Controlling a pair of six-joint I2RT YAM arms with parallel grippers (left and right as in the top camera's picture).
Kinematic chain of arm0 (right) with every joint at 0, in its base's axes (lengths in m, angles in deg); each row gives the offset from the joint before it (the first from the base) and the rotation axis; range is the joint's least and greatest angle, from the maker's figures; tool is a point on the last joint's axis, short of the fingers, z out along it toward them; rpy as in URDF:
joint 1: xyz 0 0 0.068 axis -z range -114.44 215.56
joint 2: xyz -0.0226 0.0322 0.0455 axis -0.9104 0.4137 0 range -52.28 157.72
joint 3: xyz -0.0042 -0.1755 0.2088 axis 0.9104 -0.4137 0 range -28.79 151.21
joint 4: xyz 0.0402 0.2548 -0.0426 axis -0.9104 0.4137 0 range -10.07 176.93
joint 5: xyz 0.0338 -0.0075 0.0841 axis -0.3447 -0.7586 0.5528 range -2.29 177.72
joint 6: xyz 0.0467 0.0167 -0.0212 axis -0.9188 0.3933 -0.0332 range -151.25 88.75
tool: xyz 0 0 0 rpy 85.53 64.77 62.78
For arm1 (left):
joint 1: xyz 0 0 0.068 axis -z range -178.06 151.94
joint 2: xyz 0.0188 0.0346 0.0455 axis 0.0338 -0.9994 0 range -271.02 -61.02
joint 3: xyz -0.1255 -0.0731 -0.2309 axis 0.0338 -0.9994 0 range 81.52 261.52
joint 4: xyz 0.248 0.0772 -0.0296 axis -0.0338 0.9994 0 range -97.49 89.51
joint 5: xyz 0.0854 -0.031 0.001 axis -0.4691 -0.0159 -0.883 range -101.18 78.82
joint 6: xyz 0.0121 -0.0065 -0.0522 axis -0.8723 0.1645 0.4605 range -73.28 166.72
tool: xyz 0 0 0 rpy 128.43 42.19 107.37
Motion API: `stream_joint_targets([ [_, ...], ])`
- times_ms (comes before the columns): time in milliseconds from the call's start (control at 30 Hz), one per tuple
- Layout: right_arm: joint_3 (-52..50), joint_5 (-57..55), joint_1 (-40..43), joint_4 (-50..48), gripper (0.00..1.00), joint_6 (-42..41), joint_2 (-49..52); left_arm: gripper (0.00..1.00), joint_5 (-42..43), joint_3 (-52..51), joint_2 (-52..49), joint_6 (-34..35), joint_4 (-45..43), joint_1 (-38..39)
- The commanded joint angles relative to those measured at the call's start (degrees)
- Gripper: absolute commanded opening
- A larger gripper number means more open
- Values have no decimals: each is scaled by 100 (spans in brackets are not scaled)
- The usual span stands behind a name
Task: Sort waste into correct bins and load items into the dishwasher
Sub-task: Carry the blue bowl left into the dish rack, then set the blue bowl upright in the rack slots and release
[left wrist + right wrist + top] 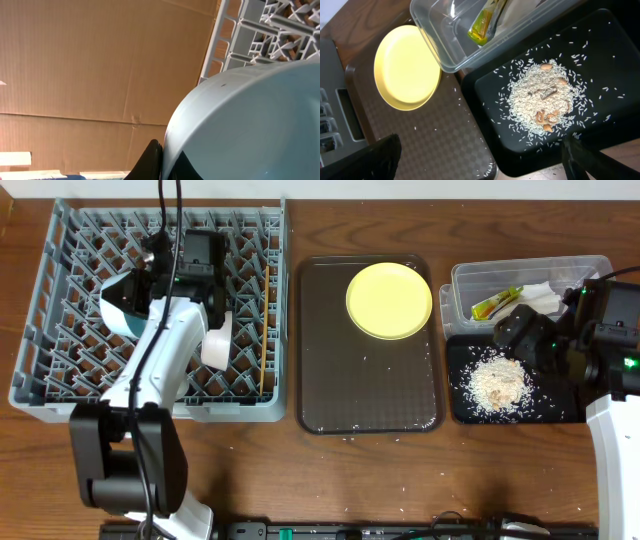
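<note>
Left gripper (159, 161) clamped on light-blue bowl (250, 125) rim, inside dish rack (60, 370) at bench's left end; white cup (218, 340), chopsticks (266, 330) alongside. Right gripper (480, 165) spread wide, empty, above rice scraps (540, 102) in black tray (600, 45); yellow plate (405, 67) on brown tray (450, 130).

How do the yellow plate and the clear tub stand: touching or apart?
Apart. The overhead view shows the rim of the brown tray and a strip of table between the yellow plate and the clear tub.

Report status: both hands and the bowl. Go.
Left hand shut on light-blue bowl over rack. Right hand open above black tray of rice. Yellow plate on brown tray.
</note>
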Motion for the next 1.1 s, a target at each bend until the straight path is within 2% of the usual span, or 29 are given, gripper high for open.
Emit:
stream_joint_targets([
  [0, 26, 4, 46, 7, 99, -20, 13, 7, -260, 68, -155, 22, -101, -15],
  [400, 26, 4, 46, 7, 99, -17, 13, 7, -219, 66, -625, 258, -173, -15],
  [1067, 26, 4, 46, 7, 99, -20, 13, 8, 326, 33, -638, 643, -474, -31],
])
